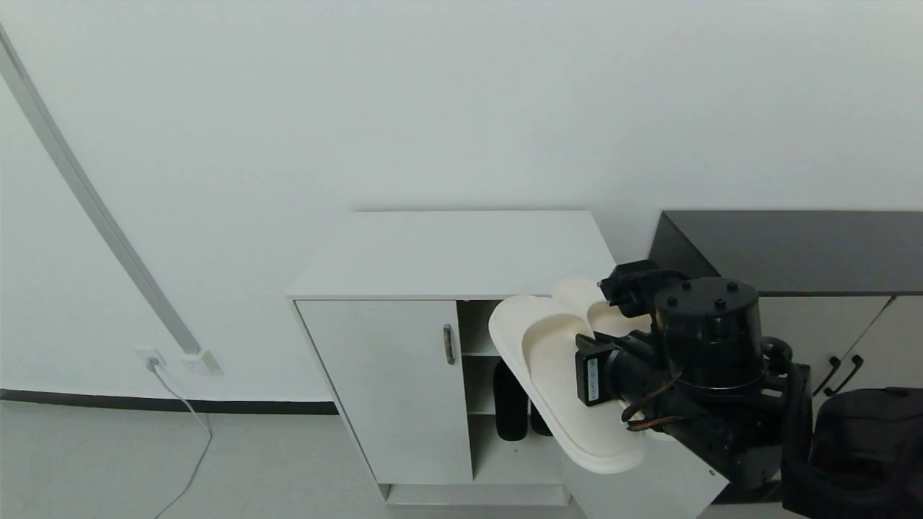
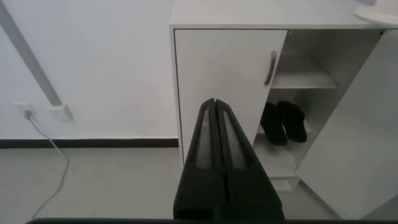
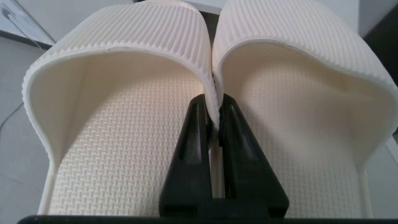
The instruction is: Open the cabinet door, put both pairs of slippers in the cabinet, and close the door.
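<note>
A white cabinet (image 1: 447, 259) stands against the wall, its left door (image 1: 389, 389) shut and its right side open. A pair of black slippers (image 1: 510, 404) stands on the lower shelf, black slippers (image 2: 283, 122) also seen from the left wrist. My right gripper (image 3: 216, 124) is shut on the touching inner edges of a pair of cream slippers (image 3: 124, 124), holding them side by side. In the head view the cream slippers (image 1: 555, 360) hang in front of the open compartment, held by the right arm. My left gripper (image 2: 215, 112) is shut and empty, facing the cabinet's closed door (image 2: 227, 81).
The opened right door (image 1: 642, 483) swings out toward me below the cream slippers. A dark-topped cabinet (image 1: 793, 249) stands to the right. A wall socket with a cable (image 1: 151, 358) and a slanted conduit (image 1: 86, 194) are on the left wall. Bare floor lies to the left.
</note>
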`<state>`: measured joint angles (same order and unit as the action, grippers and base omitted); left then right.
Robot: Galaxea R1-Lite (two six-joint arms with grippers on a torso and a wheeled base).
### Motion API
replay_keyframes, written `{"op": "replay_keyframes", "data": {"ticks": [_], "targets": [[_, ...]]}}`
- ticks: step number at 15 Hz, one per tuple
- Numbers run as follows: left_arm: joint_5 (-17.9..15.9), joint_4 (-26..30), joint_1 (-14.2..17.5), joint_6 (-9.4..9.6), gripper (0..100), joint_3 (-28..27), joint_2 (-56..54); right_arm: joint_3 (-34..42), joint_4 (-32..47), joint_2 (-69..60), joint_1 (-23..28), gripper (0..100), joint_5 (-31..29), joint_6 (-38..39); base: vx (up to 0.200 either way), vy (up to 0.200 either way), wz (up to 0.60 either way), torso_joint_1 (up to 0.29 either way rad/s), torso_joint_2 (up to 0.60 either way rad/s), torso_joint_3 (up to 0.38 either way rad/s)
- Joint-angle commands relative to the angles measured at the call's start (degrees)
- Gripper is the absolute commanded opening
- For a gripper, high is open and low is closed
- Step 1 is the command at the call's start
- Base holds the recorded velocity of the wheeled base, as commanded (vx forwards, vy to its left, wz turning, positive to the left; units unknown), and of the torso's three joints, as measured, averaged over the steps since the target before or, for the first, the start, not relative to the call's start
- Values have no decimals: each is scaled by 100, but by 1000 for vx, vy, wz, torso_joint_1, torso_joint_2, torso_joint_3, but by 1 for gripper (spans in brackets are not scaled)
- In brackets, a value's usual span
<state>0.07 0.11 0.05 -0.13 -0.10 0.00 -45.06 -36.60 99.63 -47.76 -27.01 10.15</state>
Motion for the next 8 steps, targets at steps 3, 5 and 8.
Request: {"op": "replay_keyframes", "data": {"ticks": [3,5,8], "targets": [[1,-2,4,-4,0,1,0,41,-5,3,13,0,3,-66,0,0,0,0,0,0],[1,-2,4,-4,0,1,0,58,-14,3,4,0,12,-66,0,0,0,0,0,0],[1,-2,4,-4,0,1,0,76,-5,3,-14,0,12,-66,0,0,0,0,0,0]]}}
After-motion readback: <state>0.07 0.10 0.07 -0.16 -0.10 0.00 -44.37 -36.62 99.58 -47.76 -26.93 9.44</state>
